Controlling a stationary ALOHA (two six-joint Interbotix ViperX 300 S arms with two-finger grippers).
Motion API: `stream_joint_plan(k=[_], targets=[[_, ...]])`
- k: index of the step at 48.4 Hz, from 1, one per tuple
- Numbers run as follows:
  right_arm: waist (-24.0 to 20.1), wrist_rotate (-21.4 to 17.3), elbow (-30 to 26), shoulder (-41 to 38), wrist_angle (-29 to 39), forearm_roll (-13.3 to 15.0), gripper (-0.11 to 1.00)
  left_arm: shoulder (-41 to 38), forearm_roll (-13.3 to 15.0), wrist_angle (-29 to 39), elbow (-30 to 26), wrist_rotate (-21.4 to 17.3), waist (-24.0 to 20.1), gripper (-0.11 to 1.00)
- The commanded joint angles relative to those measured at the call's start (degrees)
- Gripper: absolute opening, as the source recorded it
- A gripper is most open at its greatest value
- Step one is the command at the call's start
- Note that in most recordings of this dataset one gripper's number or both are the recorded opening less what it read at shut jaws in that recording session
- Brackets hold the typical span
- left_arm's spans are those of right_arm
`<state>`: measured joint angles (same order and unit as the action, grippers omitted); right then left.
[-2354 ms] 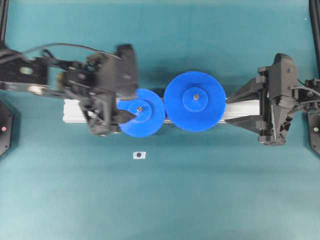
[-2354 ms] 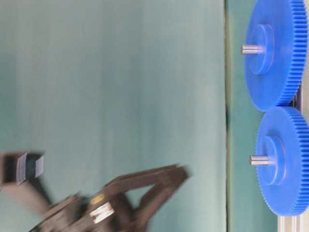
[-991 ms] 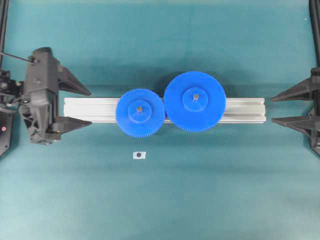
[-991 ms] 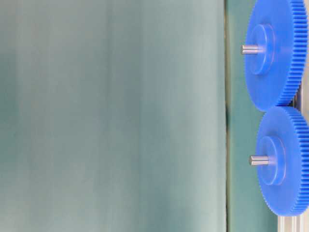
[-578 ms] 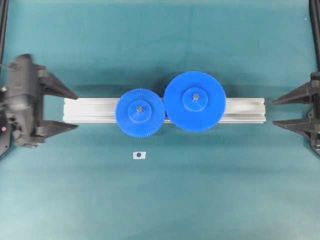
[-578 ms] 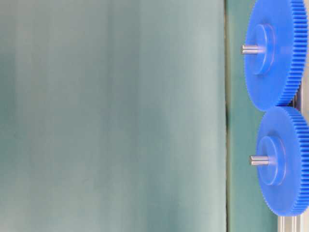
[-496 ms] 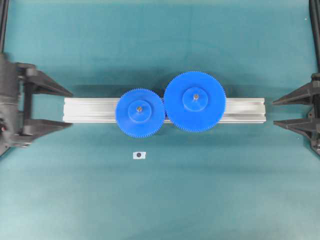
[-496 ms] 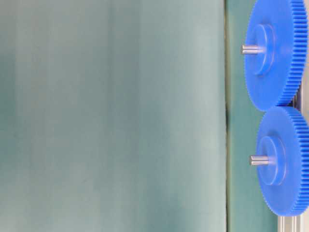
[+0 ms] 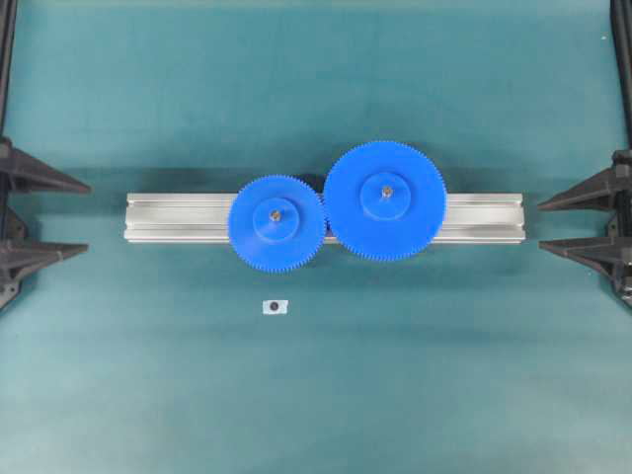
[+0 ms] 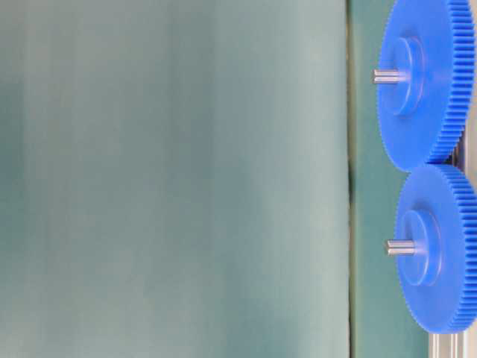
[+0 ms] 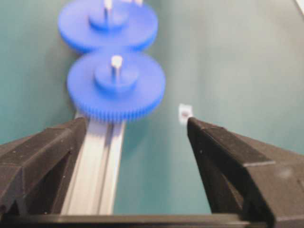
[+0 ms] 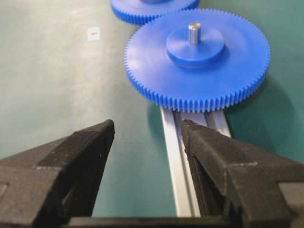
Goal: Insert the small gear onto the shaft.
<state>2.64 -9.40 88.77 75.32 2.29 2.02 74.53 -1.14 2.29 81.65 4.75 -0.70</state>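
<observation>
One small blue plastic fine-toothed gear point(image 9: 276, 223) with raised round hub is seated on a short thin metal shaft point(image 9: 276, 214), whose tip is seen protruding through the hub; the gear's teeth are meshed with those of a larger blue plastic gear point(image 9: 385, 200) just beside it. Both gears are carried on a long silvery grooved aluminium rail point(image 9: 178, 217) laid across a teal-green mat point(image 9: 316, 395). A small white square tag with a dark dot point(image 9: 276, 307) is noted on the mat near the small gear. The left gripper point(image 9: 44, 215), black, is found at the left edge with jaws spread wide, nothing held. The right gripper point(image 9: 573, 225) is likewise spread wide and empty, just beyond the rail's end.
</observation>
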Motion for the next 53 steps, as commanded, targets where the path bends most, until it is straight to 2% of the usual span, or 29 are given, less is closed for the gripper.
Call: stream_joint_plan(k=[1, 15, 31, 53], targets=[[0.1, -0.1, -0.5, -0.8, -1.2, 0.5, 0.69, -1.9, -0.1, -0.3, 0.9, 0.2, 0.1, 0.88], [0.1, -0.4, 4.1, -0.7, -8.3, 0.5, 0.69, -2.9, -0.1, -4.0, 4.9, 0.4, 0.1, 0.88], [0.1, -0.4, 4.0, -0.8, -7.6, 0.6, 0.69, -3.0, -0.1, -9.1, 9.0, 0.4, 0.1, 0.88], [0.1, -0.4, 4.0, -0.8, -7.6, 0.5, 0.69, -2.9, -0.1, -9.2, 9.0, 0.4, 0.1, 0.88]])
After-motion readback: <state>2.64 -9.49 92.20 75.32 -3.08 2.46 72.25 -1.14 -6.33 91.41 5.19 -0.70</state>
